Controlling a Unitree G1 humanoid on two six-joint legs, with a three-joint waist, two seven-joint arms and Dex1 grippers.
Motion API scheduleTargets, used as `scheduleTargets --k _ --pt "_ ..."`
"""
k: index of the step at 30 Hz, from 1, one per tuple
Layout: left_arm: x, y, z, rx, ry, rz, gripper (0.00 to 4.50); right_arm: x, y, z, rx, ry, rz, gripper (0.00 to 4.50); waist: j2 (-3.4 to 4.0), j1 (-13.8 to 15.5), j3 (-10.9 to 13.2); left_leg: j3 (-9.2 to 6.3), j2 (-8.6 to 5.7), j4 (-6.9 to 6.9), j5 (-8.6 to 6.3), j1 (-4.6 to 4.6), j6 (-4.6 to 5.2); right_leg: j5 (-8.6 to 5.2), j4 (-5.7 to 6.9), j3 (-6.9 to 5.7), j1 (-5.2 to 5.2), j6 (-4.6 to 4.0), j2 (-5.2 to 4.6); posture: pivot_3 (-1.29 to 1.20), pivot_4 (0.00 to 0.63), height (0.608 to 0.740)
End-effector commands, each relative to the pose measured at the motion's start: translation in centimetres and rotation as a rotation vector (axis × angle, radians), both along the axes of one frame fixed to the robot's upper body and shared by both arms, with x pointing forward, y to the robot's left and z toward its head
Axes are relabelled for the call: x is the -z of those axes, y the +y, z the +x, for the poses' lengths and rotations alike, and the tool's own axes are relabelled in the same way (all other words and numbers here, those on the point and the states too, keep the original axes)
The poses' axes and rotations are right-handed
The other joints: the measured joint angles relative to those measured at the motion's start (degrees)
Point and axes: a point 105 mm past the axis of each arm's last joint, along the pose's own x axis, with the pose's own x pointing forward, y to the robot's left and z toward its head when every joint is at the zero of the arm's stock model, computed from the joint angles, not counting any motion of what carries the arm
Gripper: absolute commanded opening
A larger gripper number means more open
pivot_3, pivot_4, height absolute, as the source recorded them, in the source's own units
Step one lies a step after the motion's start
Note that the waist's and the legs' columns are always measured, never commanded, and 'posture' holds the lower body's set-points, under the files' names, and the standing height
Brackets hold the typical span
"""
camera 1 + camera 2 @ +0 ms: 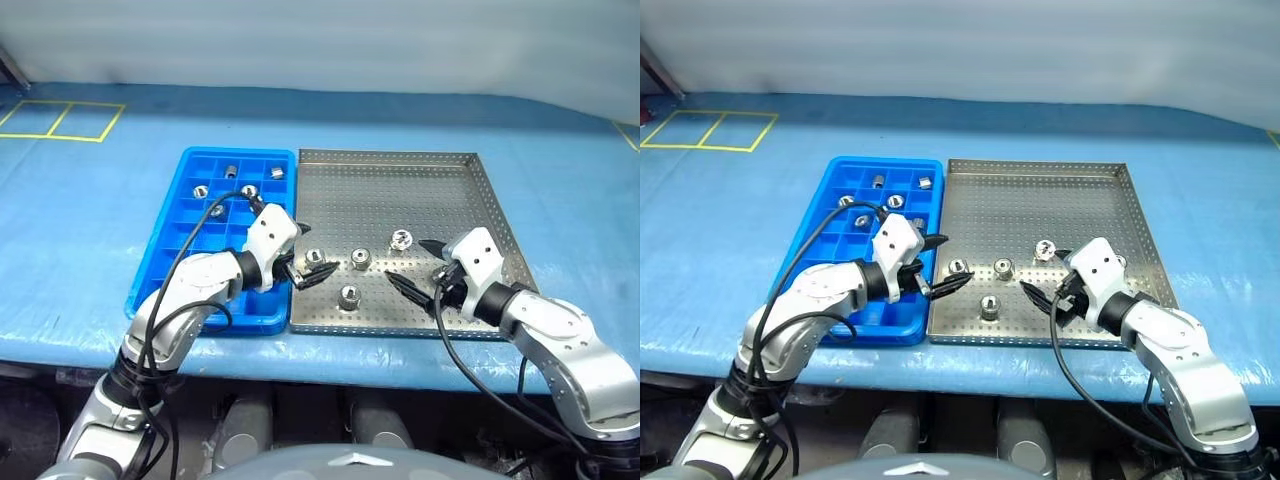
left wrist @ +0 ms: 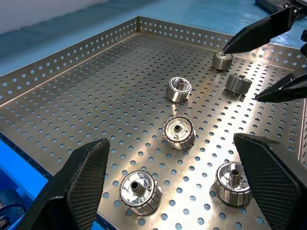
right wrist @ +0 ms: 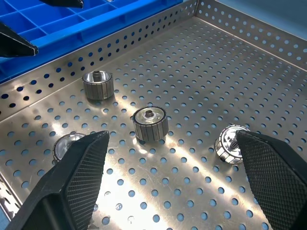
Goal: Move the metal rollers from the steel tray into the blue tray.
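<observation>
Shiny ribbed silver metal rollers [image 1: 360, 259] sit mid-frame on the perforated grey steel tray [image 1: 400, 190]; a few others sit in the gridded blue plastic tray [image 1: 185, 235] left. Both black-fingered end effectors, left [image 1: 303, 271] and right [image 1: 420, 268], spread released, empty.

Steel tray [image 1: 400, 190]: grey metal, floor and low rim perforated in a regular dot pattern. Metal rollers [image 2: 179, 132]: shiny silver, ribbed sides, dark centre hole. Blue tray [image 1: 190, 250]: bright blue grid; table cover [image 1: 80, 220] blue, yellow lines [image 1: 60, 120] at far left corner.
</observation>
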Motion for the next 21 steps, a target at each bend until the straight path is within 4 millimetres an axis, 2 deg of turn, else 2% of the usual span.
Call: scheduleTargets --k 1,8,15,21 --pt "-0.56 -0.67 -0.04 0.029 -0.039 -0.007 4.5 -1.3 -0.09 -0.25 0.006 -0.05 -0.008 4.47 0.0 -0.03 0.0 0.0 0.0 0.0 0.0 0.0 0.0 0.0 0.0 0.0 0.0 0.0 0.0 -0.03 0.15 0.74" --pt "-0.62 -1.08 -0.36 0.046 -0.043 -0.014 4.5 -1.33 -0.13 -0.15 0.018 -0.055 -0.016 4.47 0.0 -0.36 0.0 0.0 0.0 0.03 0.0 0.02 0.0 0.01 0.02 0.01 0.02 0.02 0.0 -0.04 0.15 0.74" --pt "-0.29 -0.77 -0.32 0.045 -0.037 0.013 4.5 -0.82 0.64 -0.08 0.006 -0.047 -0.001 4.47 0.0 -0.63 0.0 0.0 0.0 0.03 0.0 0.02 0.0 0.01 0.02 0.01 0.02 0.02 0.01 -0.02 0.15 0.74" --pt "-0.06 -0.88 -0.56 0.061 -0.028 0.028 4.5 -0.59 0.08 0.0 0.034 -0.05 -0.005 4.47 0.0 -0.67 0.0 0.0 -0.01 0.04 0.0 0.02 0.0 0.02 0.02 0.01 0.03 0.03 0.0 -0.02 0.15 0.74"
